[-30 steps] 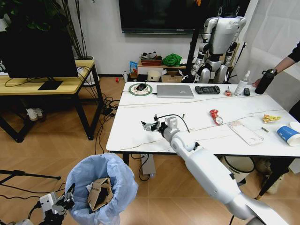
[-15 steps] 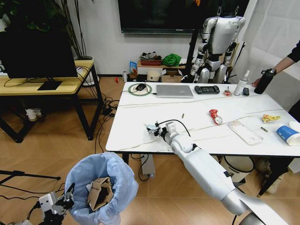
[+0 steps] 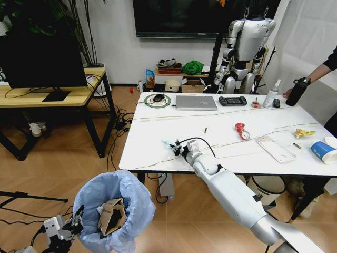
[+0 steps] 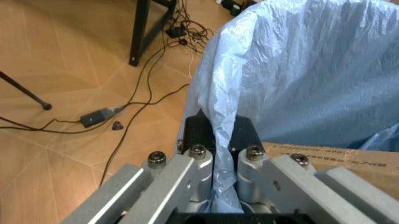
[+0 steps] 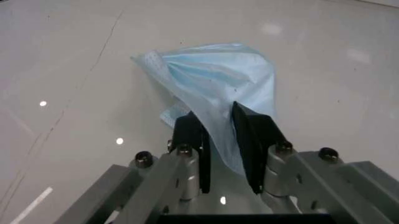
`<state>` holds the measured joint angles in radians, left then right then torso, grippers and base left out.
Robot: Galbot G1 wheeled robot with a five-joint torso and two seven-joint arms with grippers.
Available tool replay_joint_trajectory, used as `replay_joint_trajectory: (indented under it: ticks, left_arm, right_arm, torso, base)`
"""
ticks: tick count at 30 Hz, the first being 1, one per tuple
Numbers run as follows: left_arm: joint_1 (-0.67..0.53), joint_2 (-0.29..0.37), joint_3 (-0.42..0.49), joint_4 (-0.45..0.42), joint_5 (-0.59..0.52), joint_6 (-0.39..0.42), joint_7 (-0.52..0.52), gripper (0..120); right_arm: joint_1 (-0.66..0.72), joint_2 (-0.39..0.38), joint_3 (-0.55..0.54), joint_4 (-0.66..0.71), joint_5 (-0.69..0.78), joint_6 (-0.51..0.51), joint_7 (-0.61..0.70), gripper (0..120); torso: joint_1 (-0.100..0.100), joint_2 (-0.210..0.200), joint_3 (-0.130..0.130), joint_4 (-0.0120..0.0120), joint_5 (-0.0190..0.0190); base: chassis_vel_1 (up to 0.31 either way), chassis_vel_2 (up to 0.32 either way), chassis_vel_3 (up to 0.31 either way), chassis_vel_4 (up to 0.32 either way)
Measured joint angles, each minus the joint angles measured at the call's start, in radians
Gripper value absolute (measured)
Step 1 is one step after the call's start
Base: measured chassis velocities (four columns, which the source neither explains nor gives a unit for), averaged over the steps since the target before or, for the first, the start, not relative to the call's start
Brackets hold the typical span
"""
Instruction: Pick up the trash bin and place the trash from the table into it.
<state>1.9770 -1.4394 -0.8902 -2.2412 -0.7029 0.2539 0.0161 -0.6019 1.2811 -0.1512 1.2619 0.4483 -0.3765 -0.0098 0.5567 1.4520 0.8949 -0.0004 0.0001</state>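
Light-blue bag [image 3: 134, 197], pale-blue mask [image 5: 212, 79], white dark-veined table [image 3: 158, 129].

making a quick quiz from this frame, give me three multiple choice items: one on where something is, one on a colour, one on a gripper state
1. Where is the brown cardboard?
A. in the trash bin
B. on the table
C. on the floor

2. What colour is the face mask held by the right gripper?
A. red
B. light blue
C. yellow

3. What is the left gripper doing?
A. hanging open
B. shut on a bottle
C. shut on the trash bin's bag

Answers: 1 A, the cardboard sits inside the trash bin, below the table. 2 B, the right wrist view shows pale blue pleats. 3 C, its fingers pinch the blue bag.
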Motion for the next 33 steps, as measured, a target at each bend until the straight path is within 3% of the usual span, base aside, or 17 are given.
replay_joint_trajectory:
  ticks: [1, 4, 13, 17, 21, 25, 33]
  left_arm:
    - [0.000, 0.000, 0.000, 0.000, 0.000, 0.000, 0.000, 0]
    - [-0.002, 0.003, 0.000, 0.002, -0.003, 0.000, 0.000, 0]
    - [-0.003, 0.007, 0.003, 0.001, -0.006, 0.001, 0.000, 0]
    - [-0.002, 0.010, 0.007, 0.000, -0.006, 0.002, -0.001, 0]
    - [-0.001, 0.009, 0.011, 0.000, -0.003, 0.002, -0.001, 0]
    - [0.005, 0.004, 0.017, -0.016, 0.001, 0.003, -0.001, 0]
    - [0.029, -0.005, 0.032, -0.050, 0.013, 0.005, -0.005, 0]
  right_arm:
    - [0.000, 0.000, 0.000, 0.000, 0.000, 0.000, 0.000, 15]
    - [-0.008, -0.020, -0.004, 0.041, 0.014, -0.006, 0.000, 0]
    - [-0.035, -0.085, 0.012, 0.213, 0.130, 0.013, 0.001, 0]
    - [-0.059, -0.212, -0.025, 0.464, 0.283, 0.049, -0.015, 0]
    - [-0.066, -0.287, -0.100, 0.662, 0.373, 0.058, -0.017, 0]
    - [-0.055, -0.327, -0.257, 0.868, 0.385, 0.055, -0.014, 0]
    - [-0.041, -0.320, -0.437, 0.892, 0.268, 0.050, -0.001, 0]
  torso:
    - [0.000, 0.000, 0.000, 0.0000, 0.0000]
    - [0.000, 0.000, 0.000, -0.0003, 0.0000]
    - [0.000, 0.000, 0.000, 0.0001, 0.0002]
    - [0.000, 0.000, 0.000, -0.0005, 0.0000]
    - [0.000, 0.000, 0.000, -0.0005, -0.0001]
    - [0.000, 0.000, 0.000, 0.0000, -0.0003]
    - [0.000, 0.000, 0.000, 0.0000, -0.0001]
  base:
    - [0.000, 0.000, 0.000, 0.000]
    - [0.000, 0.000, 0.000, 0.000]
    - [0.000, 0.000, 0.000, 0.000]
    - [0.000, 0.000, 0.000, 0.000]
    - [0.000, 0.000, 0.000, 0.000]
    - [0.000, 0.000, 0.000, 0.000]
    - [0.000, 0.000, 0.000, 0.000]
